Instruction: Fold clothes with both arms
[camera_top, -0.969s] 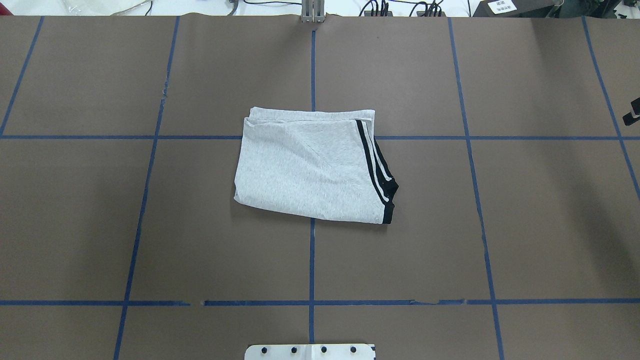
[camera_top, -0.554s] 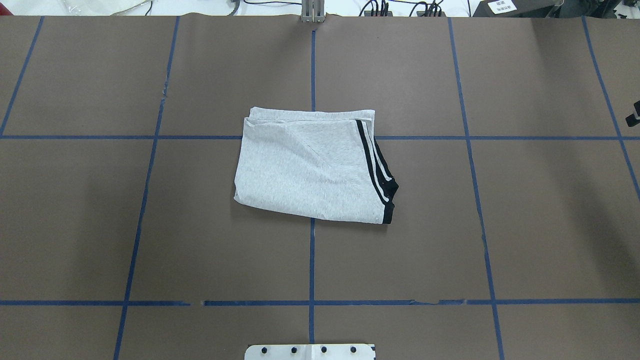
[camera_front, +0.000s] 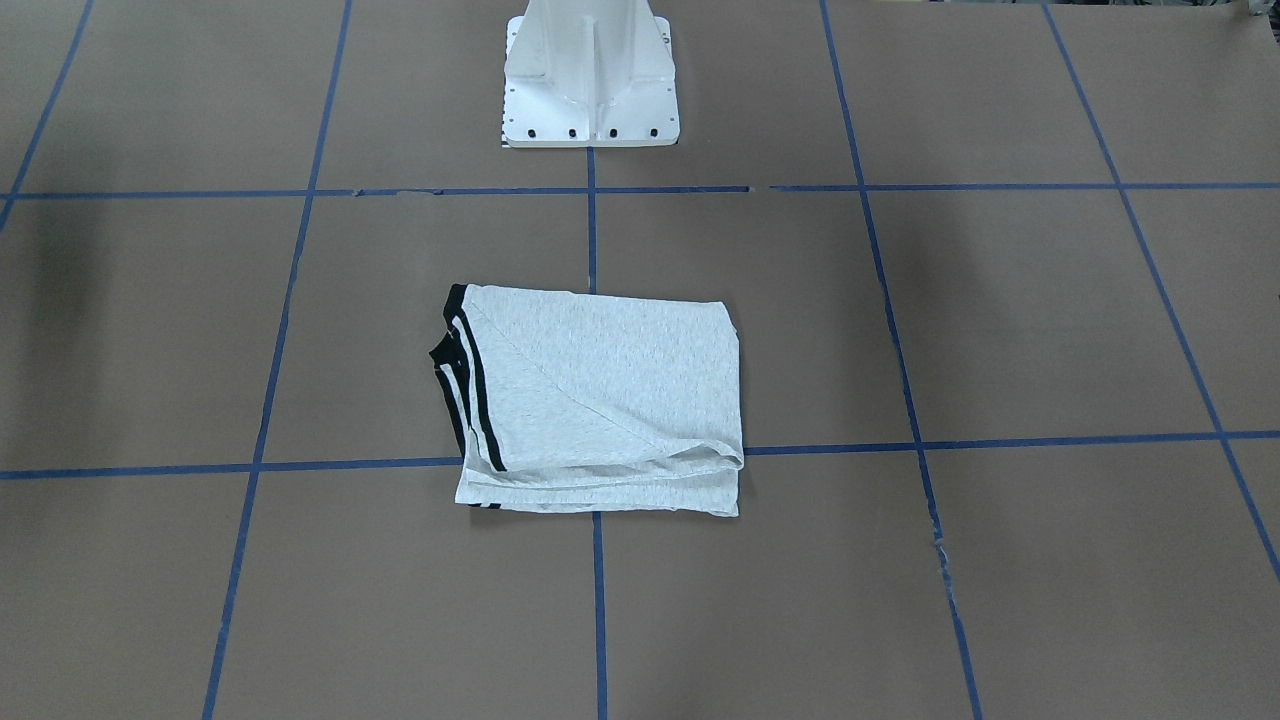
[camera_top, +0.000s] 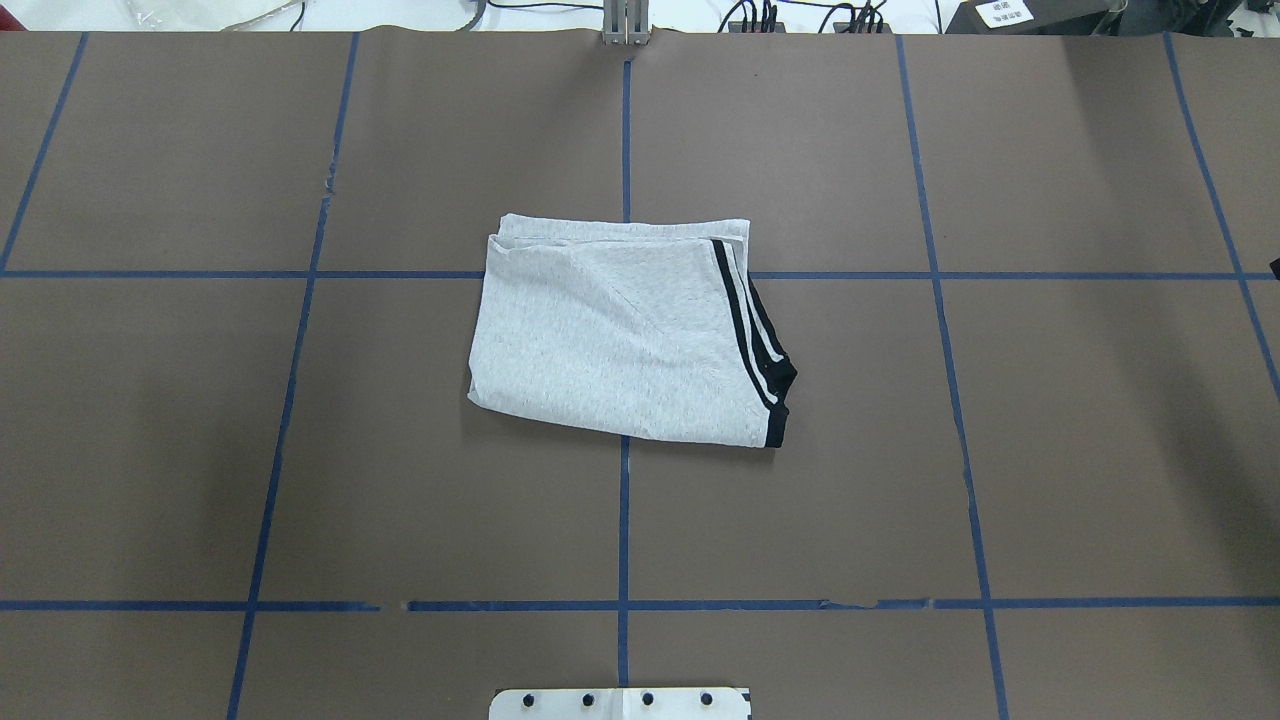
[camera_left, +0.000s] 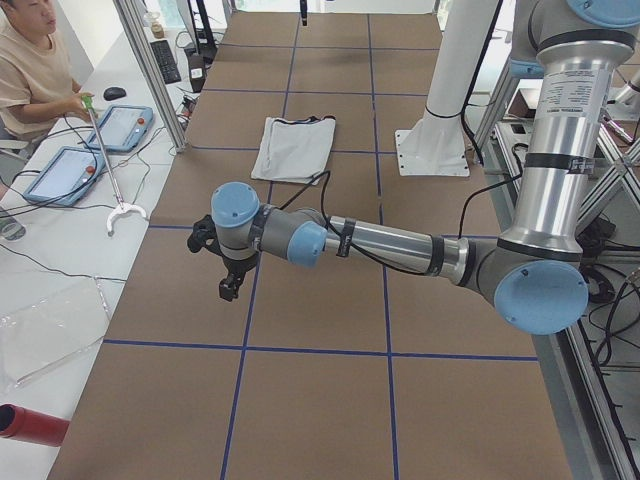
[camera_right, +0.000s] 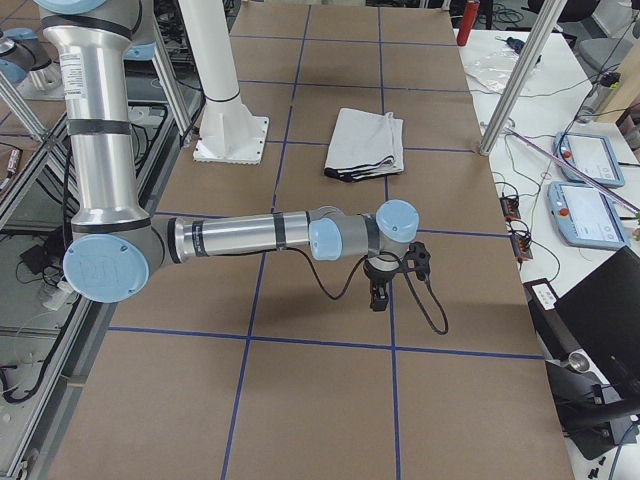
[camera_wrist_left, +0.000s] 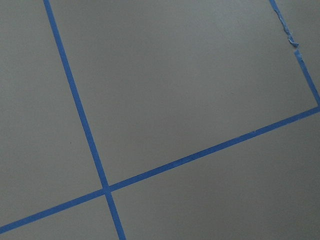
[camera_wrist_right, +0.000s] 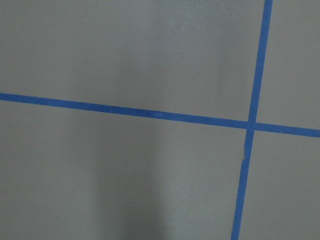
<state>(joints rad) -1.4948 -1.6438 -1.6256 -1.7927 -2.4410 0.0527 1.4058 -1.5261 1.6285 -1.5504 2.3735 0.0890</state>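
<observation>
The light grey T-shirt (camera_top: 620, 330) lies folded into a flat rectangle at the table's middle, black-and-white stripes along its right edge; the print is hidden. It also shows in the front-facing view (camera_front: 600, 390) and both side views (camera_left: 293, 148) (camera_right: 367, 143). My left gripper (camera_left: 228, 285) hangs over bare table far to the shirt's left. My right gripper (camera_right: 380, 295) hangs over bare table far to its right. Both show only in the side views, and both are open. Both wrist views show only brown table and blue tape lines.
The white pedestal base (camera_front: 590, 70) stands at the table's near edge, in line with the shirt. An operator (camera_left: 30, 60) sits at a side bench with teach pendants (camera_left: 120, 125). Blue tape (camera_top: 624, 140) marks a grid on the brown table.
The black tip of the right gripper at the overhead view's right edge has slid out to the right, nearly out of view. The shirt has not moved.
</observation>
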